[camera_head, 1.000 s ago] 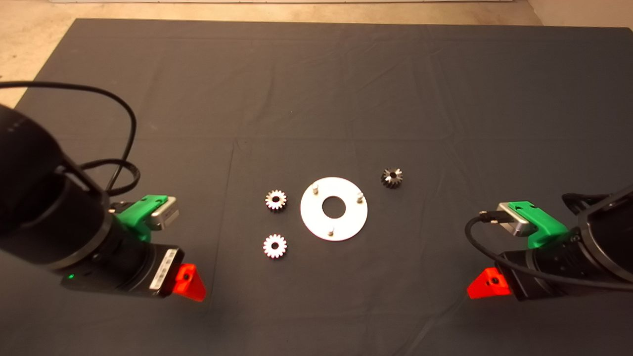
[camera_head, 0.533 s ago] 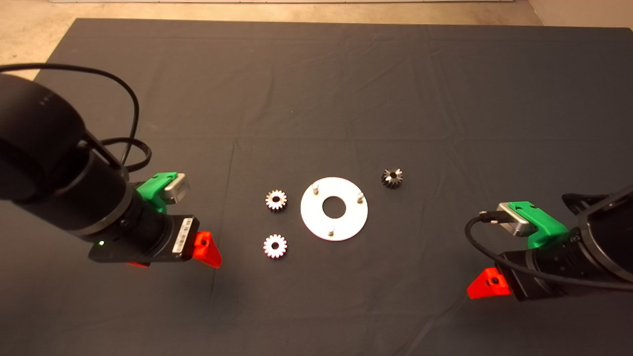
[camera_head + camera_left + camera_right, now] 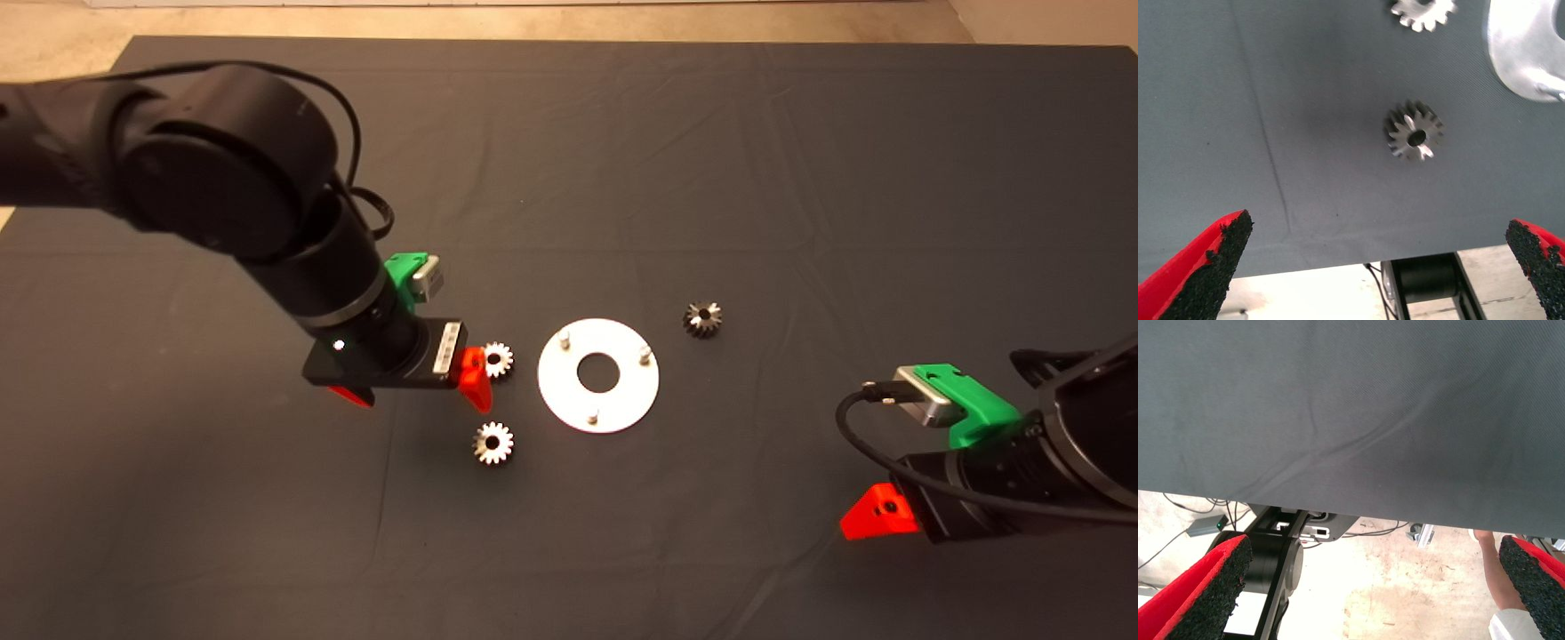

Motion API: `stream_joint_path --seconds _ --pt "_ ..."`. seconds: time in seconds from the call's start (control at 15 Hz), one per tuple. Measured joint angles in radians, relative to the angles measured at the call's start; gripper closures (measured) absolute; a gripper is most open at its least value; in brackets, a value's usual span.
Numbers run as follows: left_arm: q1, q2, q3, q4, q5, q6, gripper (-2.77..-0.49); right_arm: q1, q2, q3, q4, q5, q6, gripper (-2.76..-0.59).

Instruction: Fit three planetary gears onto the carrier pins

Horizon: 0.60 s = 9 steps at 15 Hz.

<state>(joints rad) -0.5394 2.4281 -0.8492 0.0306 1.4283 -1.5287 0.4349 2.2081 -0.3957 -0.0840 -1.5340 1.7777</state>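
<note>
Three planetary gears lie flat on the dark mat: one (image 3: 496, 358) just left of the disc, one (image 3: 492, 442) nearer the front, and a darker one (image 3: 702, 318) at the disc's right. The round silver disc (image 3: 560, 391) carries three bare carrier pins (image 3: 565, 339), (image 3: 645, 355), (image 3: 594, 415). My left gripper (image 3: 421, 404) hovers open just left of the two left gears, one red finger beside the upper gear. The left wrist view shows the left gripper (image 3: 1371, 267) empty, with a gear (image 3: 1413, 130) beyond it, a second gear (image 3: 1423, 10) and the disc (image 3: 1521, 47). My right gripper (image 3: 880, 516) waits open at the lower right.
The right wrist view shows the right gripper (image 3: 1368, 587) over the mat's near edge (image 3: 1351, 500), with floor, cables and a black robot base (image 3: 1271, 560) beyond. A person's hand (image 3: 1489, 577) shows on that floor side. Bare floor borders the mat's far edge.
My left arm has swung from the lower left up and to the right, bringing its open gripper beside the two left gears. The right arm, gears and disc have not moved.
</note>
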Motion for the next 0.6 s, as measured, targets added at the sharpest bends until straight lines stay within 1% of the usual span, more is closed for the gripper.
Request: stream_joint_path --seconds 0.07,0.13,0.2,0.33,0.4,0.47,0.53,0.6 --pt "0.012 0.005 -0.021 0.000 0.003 0.001 -2.77 0.000 0.000 0.000 0.000 0.002 0.000 -2.76" --pt "0.031 0.006 -0.039 0.002 0.004 0.025 -2.77 0.000 0.000 0.000 0.000 0.003 0.000 -2.76" --pt "0.053 0.009 -0.059 0.003 0.004 0.037 -2.77 0.000 0.000 0.000 0.000 0.001 0.000 -2.76" --pt "0.094 0.022 -0.107 0.021 0.002 0.074 -2.77 0.000 0.000 0.000 0.000 0.001 0.000 -2.76" --pt "0.102 0.022 -0.137 0.033 0.003 0.100 -2.77 0.000 0.000 0.000 0.000 0.001 0.000 -2.76" --pt "0.101 0.024 -0.170 0.046 0.003 0.125 -2.77 0.000 0.000 0.000 0.000 0.001 0.000 -2.76" --pt "0.101 0.030 -0.202 0.053 0.003 0.136 -2.77 0.000 0.000 0.000 0.000 0.001 0.000 -2.76" --pt "0.102 0.035 -0.221 0.056 0.003 0.149 -2.77 0.000 0.000 0.000 0.000 0.001 0.000 -2.76"
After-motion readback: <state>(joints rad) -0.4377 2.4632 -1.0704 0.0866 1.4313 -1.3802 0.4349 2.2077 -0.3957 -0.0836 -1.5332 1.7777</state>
